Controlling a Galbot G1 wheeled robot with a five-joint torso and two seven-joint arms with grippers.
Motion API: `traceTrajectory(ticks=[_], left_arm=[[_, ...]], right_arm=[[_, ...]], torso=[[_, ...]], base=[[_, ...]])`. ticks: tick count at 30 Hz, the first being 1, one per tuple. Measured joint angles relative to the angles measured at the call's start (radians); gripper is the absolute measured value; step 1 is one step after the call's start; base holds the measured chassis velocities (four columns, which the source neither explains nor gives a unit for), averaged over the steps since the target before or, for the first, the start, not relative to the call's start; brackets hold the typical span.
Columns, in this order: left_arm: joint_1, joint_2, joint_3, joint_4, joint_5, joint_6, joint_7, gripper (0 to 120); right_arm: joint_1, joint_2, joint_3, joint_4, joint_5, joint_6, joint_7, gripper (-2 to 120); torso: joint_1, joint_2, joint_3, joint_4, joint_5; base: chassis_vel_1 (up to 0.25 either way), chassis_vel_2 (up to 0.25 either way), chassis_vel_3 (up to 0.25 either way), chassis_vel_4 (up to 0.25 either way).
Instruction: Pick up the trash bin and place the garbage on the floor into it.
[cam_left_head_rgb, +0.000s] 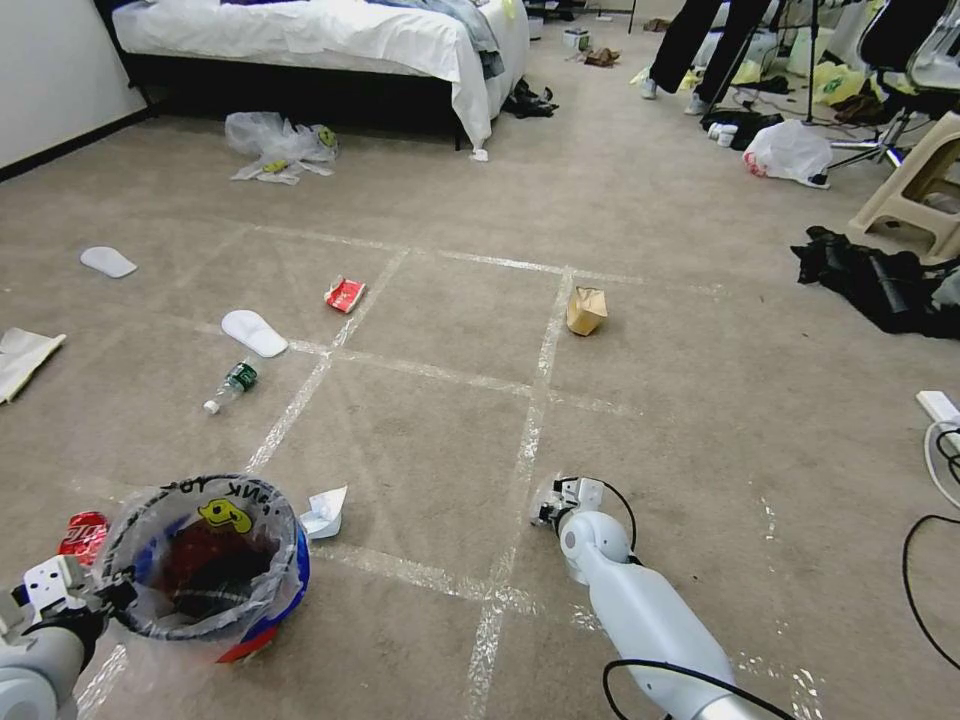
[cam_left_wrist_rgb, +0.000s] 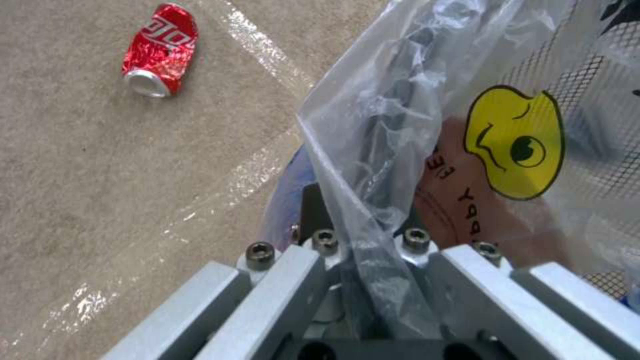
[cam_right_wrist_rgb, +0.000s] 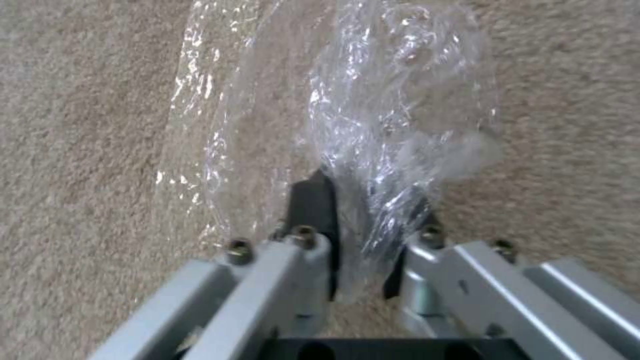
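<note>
Left tool (cam_left_wrist_rgb: 363, 260) pinches the rim and liner of the trash bin (cam_left_head_rgb: 215, 565) at the floor's (cam_left_head_rgb: 640, 200) near left. Right tool (cam_right_wrist_rgb: 360, 235) pinches a clear plastic bag (cam_right_wrist_rgb: 393, 125) low over the carpet. Still out (most of it): crushed can (cam_left_wrist_rgb: 160, 50), crumpled paper (cam_left_head_rgb: 325, 512), bottle (cam_left_head_rgb: 230, 386), slippers (cam_left_head_rgb: 253, 332), red wrapper (cam_left_head_rgb: 344, 294), brown paper bag (cam_left_head_rgb: 586, 310).

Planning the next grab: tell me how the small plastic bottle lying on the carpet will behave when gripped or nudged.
The bottle lies on its side, so a nudge will probably roll it. It looks empty, so likely light, and its thin walls may buckle under the fingers. The smooth round body may slip.
</note>
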Motion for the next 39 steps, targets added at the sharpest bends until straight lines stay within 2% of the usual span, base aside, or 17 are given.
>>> traceTrajectory(ticks=[2,7,9,11,13,14,16,19,21,22,24,25,27,30,31,33,39], left_arm=[[-0.001,0.003,0.000,0.002,0.000,0.000,0.000,1],[0.002,0.009,-0.010,0.000,-0.006,0.004,-0.001,1],[0.007,0.011,-0.019,-0.018,-0.017,0.006,-0.002,1],[0.007,0.011,-0.019,-0.018,-0.017,0.006,-0.002,1],[0.010,0.012,-0.020,-0.051,-0.032,0.007,-0.006,1],[0.010,0.012,-0.020,-0.051,-0.032,0.007,-0.006,1],[0.010,0.009,-0.010,-0.075,-0.043,0.007,-0.015,1],[0.011,0.008,-0.003,-0.089,-0.050,0.007,-0.020,1],[0.013,0.009,0.007,-0.108,-0.056,0.007,-0.024,1],[0.013,0.009,0.007,-0.108,-0.056,0.007,-0.024,1],[0.013,0.011,0.015,-0.116,-0.056,0.008,-0.028,1],[0.013,0.011,0.015,-0.116,-0.056,0.008,-0.028,1],[0.011,0.009,0.022,-0.122,-0.056,0.008,-0.032,1],[0.009,0.006,0.028,-0.129,-0.055,0.008,-0.034,1],[0.009,0.006,0.028,-0.129,-0.055,0.008,-0.034,1],[0.008,0.004,0.035,-0.132,-0.052,0.008,-0.035,1],[0.004,-0.003,0.041,-0.147,-0.050,0.008,-0.037,1]], right_arm=[[-0.027,-0.020,0.010,0.059,0.005,0.012,-0.012,0],[-0.070,-0.056,0.032,0.186,0.030,0.042,-0.045,0],[-0.089,-0.090,0.041,0.294,0.038,0.100,-0.099,0],[-0.089,-0.090,0.041,0.294,0.038,0.100,-0.099,0],[-0.083,-0.129,0.021,0.437,0.086,0.165,-0.154,0],[-0.083,-0.129,0.021,0.437,0.086,0.165,-0.154,0],[-0.043,-0.171,-0.036,0.556,0.147,0.221,-0.210,0],[0.003,-0.214,-0.102,0.625,0.196,0.265,-0.256,0],[0.120,-0.295,-0.237,0.704,0.282,0.318,-0.334,0],[0.120,-0.295,-0.237,0.704,0.282,0.318,-0.334,0],[0.237,-0.337,-0.391,0.742,0.355,0.363,-0.394,0],[0.237,-0.337,-0.391,0.742,0.355,0.363,-0.394,0],[0.337,-0.341,-0.521,0.760,0.425,0.381,-0.435,0],[0.432,-0.317,-0.645,0.764,0.479,0.378,-0.438,0],[0.432,-0.317,-0.645,0.764,0.479,0.378,-0.438,0],[0.531,-0.274,-0.764,0.765,0.514,0.343,-0.387,0],[0.668,-0.174,-0.924,0.735,0.532,0.262,-0.281,0]], torso=[[0.000,0.000,0.000,0.0000,0.0000],[0.000,0.000,0.000,-0.0001,0.0001],[0.000,0.000,0.000,0.0000,-0.0001],[0.000,0.000,0.000,0.0000,-0.0001],[0.000,0.000,0.000,-0.0003,0.0001],[0.000,0.000,0.000,-0.0003,0.0001],[0.000,0.000,0.000,0.0001,0.0002],[0.000,0.000,0.000,0.0003,-0.0001],[0.000,0.000,0.000,0.0001,-0.0001],[0.000,0.000,0.000,0.0001,-0.0001],[0.000,0.000,0.000,0.0001,0.0000],[0.000,0.000,0.000,0.0001,0.0000],[0.000,0.000,0.000,0.0002,-0.0003],[0.000,0.000,0.000,0.0001,0.0000],[0.000,0.000,0.000,0.0001,0.0000],[0.000,0.000,0.000,0.0001,-0.0002],[0.000,0.000,0.000,0.0001,-0.0003]], base=[[0.000,0.000,0.000,0.000],[0.000,0.000,0.000,0.000],[0.000,0.000,0.000,0.000],[0.000,0.000,0.000,0.000],[0.000,0.000,0.000,0.000],[0.000,0.000,0.000,0.000],[0.000,0.000,0.000,0.000],[0.000,0.000,0.000,0.000],[0.000,0.000,0.000,0.000],[0.000,0.000,0.000,0.000],[0.000,0.000,0.000,0.000],[0.000,0.000,0.000,0.000],[0.000,0.000,0.000,0.000],[0.000,0.000,0.000,0.000],[0.000,0.000,0.000,0.000],[0.000,0.000,0.000,0.000],[0.000,0.000,0.000,0.000]])
